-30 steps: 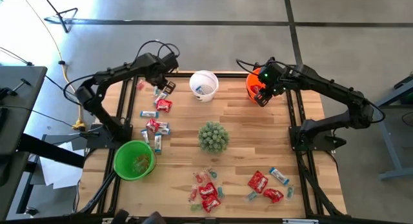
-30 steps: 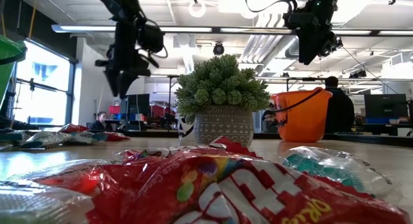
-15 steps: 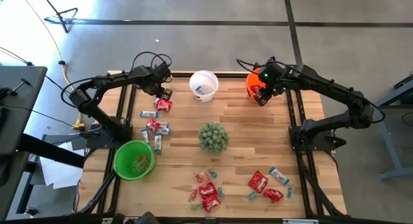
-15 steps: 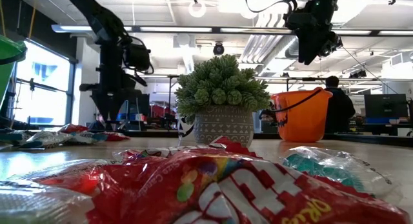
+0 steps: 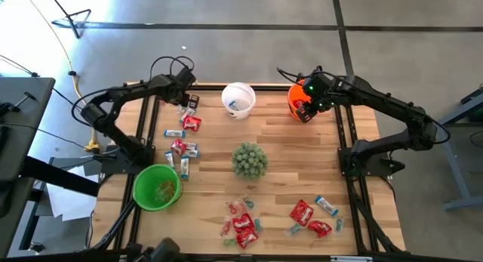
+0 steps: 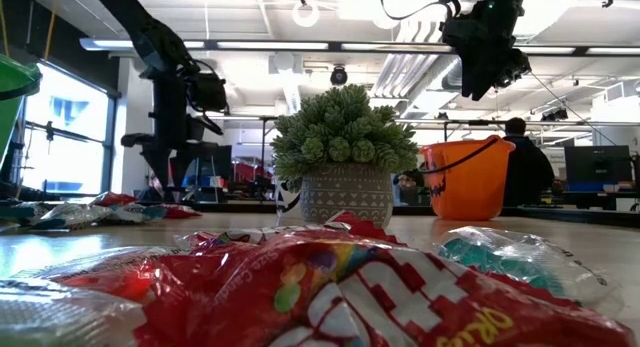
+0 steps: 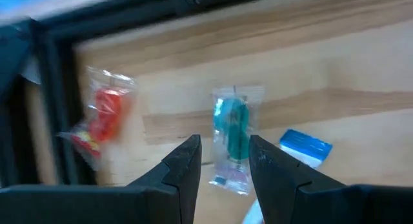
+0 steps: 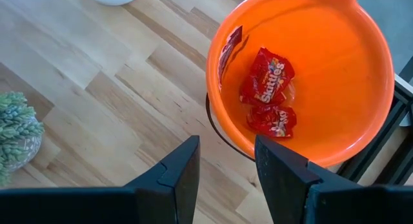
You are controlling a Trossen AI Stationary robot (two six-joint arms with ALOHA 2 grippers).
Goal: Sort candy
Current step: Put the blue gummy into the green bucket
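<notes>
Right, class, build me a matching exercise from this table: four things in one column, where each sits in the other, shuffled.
Things:
1. orange bucket
2. green bucket
3. potted plant
4. white bucket

Places:
A. middle of the table
B. under the right gripper, red packets inside
C. far edge, between the two arms
D. near left corner

Pairs: 1-B, 2-D, 3-A, 4-C

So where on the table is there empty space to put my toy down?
Bare wood lies between the plant and the orange bucket, and between the plant and the table's right edge. Candy crowds the left side and the near edge.
</notes>
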